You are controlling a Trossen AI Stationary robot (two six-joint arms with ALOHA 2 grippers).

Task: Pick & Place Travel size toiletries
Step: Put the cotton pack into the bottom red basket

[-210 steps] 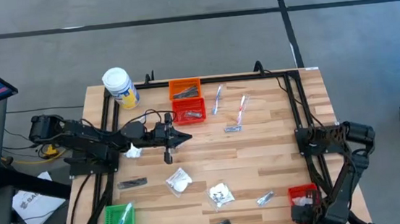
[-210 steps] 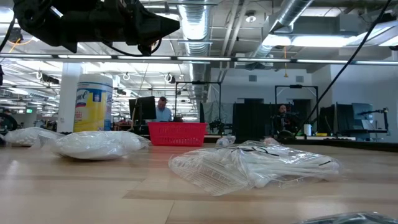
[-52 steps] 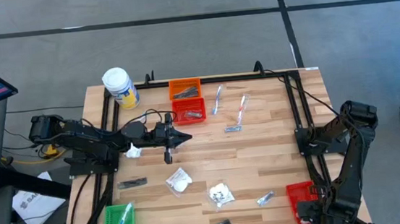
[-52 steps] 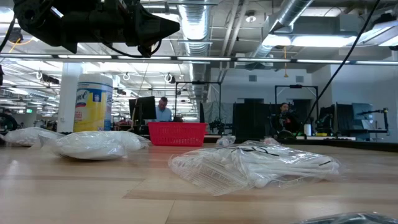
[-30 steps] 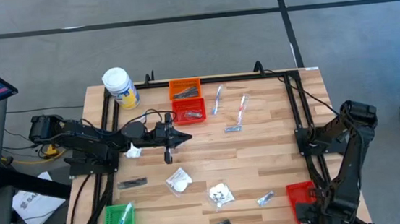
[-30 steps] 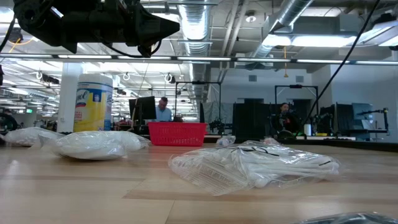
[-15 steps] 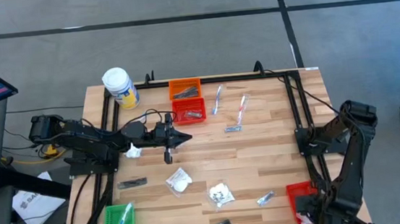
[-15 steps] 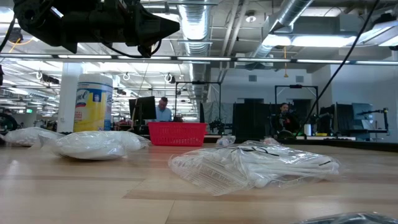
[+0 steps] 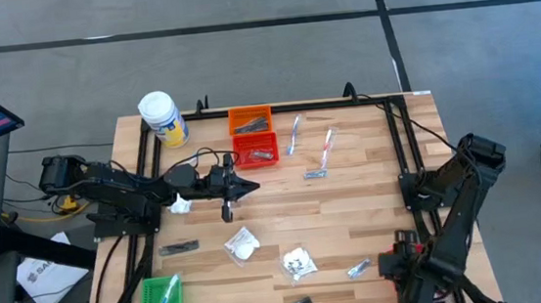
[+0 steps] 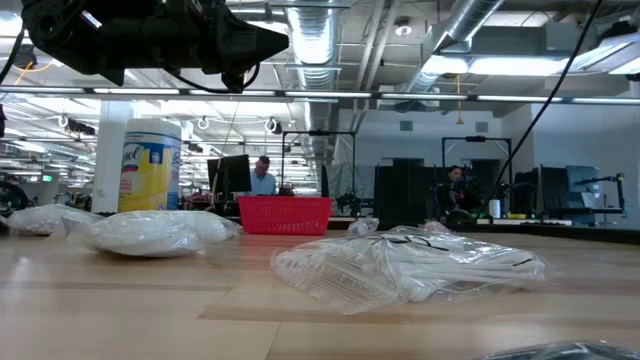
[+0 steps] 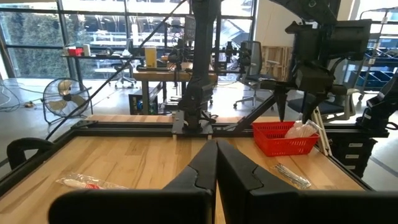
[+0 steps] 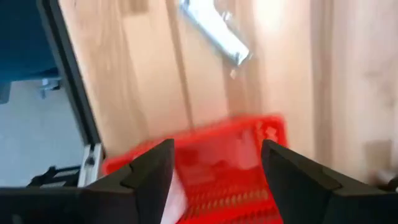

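Wood-plank table (image 9: 373, 201), grey floor around, open lab behind. Toiletries scattered: white packet (image 9: 241, 243) centre, foil sachet (image 9: 359, 267) at 5 o'clock. Right gripper (image 12: 214, 163) spread over red basket (image 12: 249, 155) there. Left gripper (image 9: 246, 185) pressed together, 9 o'clock

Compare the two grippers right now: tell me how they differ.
The left gripper has its fingers shut and empty, waiting mid-table near the stacked orange and red baskets. The right gripper has its fingers open, empty, directly above the red plastic basket at the table's near right corner. Both are dark two-finger grippers.
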